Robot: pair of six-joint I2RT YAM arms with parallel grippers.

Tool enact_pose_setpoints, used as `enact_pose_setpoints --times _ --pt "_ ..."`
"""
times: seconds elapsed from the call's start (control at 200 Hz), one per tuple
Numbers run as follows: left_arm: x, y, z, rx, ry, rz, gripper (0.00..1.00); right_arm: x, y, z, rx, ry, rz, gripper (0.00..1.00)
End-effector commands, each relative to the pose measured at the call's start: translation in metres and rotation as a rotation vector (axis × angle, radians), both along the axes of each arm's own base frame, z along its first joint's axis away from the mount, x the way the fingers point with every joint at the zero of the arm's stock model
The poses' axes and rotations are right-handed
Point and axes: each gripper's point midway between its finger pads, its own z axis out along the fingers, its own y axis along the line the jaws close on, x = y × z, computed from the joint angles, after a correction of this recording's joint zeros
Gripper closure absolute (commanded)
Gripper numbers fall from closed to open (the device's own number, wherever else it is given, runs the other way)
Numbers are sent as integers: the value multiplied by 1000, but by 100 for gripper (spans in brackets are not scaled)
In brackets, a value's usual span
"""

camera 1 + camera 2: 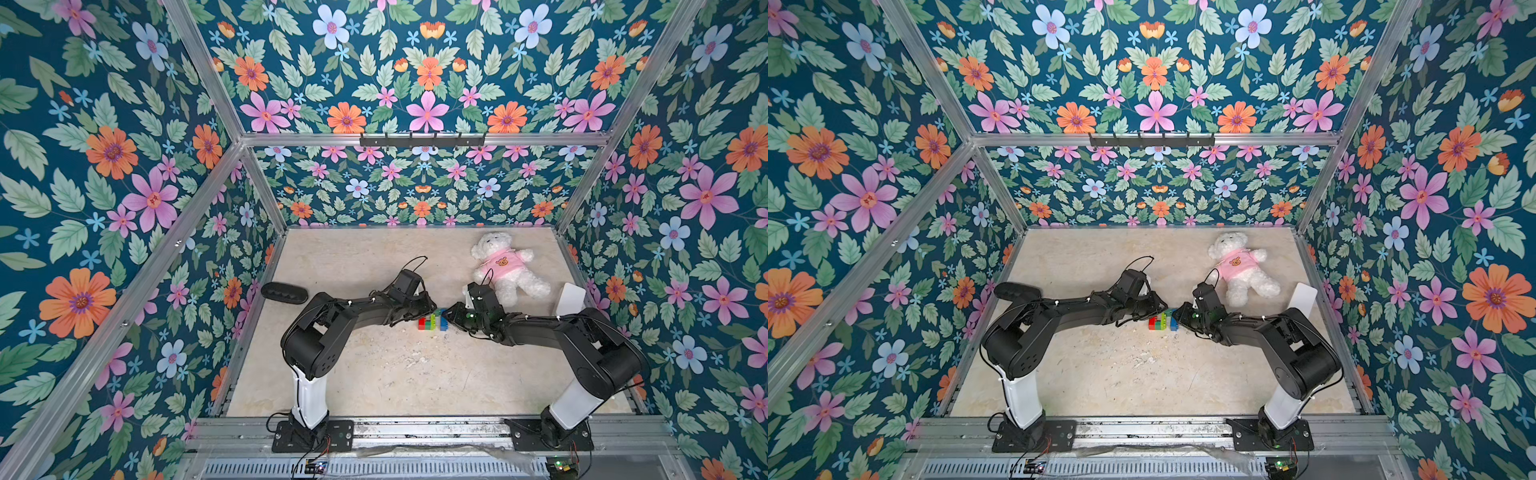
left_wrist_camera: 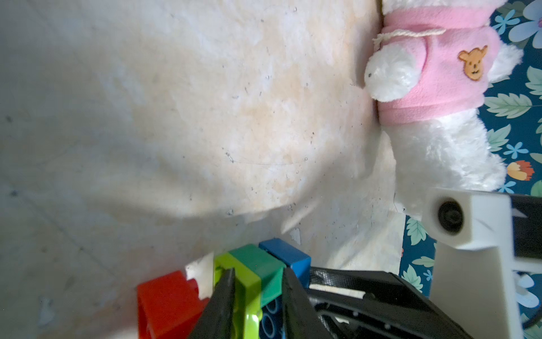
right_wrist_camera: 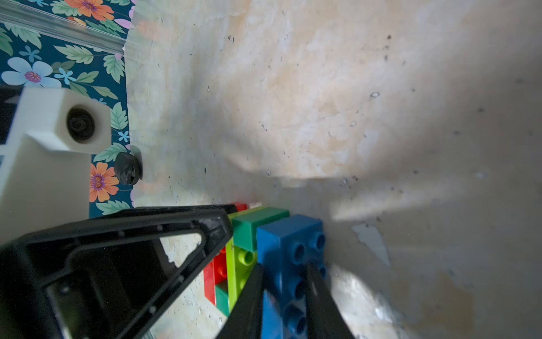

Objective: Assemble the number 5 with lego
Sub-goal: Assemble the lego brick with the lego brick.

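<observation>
right hand [image 3: 284,268] pinches blue brick [image 3: 289,234], left hand [image 2: 258,271] lime brick [image 2: 247,287]; ends cropped

Bricks: five in all, joined in one stack [image 1: 432,322] near the middle of the desk [image 1: 374,374].

By colour:
- One red brick [image 3: 215,273].
- One lime brick [image 3: 238,278].
- One blue brick [image 3: 281,243].
- Two dark green bricks [image 3: 258,227]. The second dark green brick [image 3: 222,296] shows between red and lime.

Teddy bear [image 1: 505,266]: one, toward the far right corner.

Black oval object [image 1: 284,292]: one, at the left edge.

White card [image 1: 571,298]: one, at the right edge.

Robot arms: two, the left arm [image 1: 332,320] and the right arm [image 1: 582,332], each mounted at the near edge.
</observation>
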Motion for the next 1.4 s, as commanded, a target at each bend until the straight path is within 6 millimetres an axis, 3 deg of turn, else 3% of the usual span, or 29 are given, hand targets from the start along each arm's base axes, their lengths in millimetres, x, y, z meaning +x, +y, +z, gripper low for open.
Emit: enact_pose_setpoints --times 0.0,0.22,0.445,0.63,0.81,1.395 --pt "-2 -1 -1 -2 9 -8 69 -7 4 -7 26 42 14 74" --pt "-3 -1 -3 4 12 -13 71 -10 5 -9 36 35 37 74" --pt "-3 1 -5 20 12 -18 71 -8 -8 -7 -12 33 59 72" --pt "-3 1 -6 25 12 -20 71 -4 -14 -4 -34 28 51 56" --pt "-3 0 -6 24 14 -22 71 0 -11 0 -17 23 54 51" --pt "-3 0 -7 31 12 -29 71 6 -5 0 11 1 124 68"
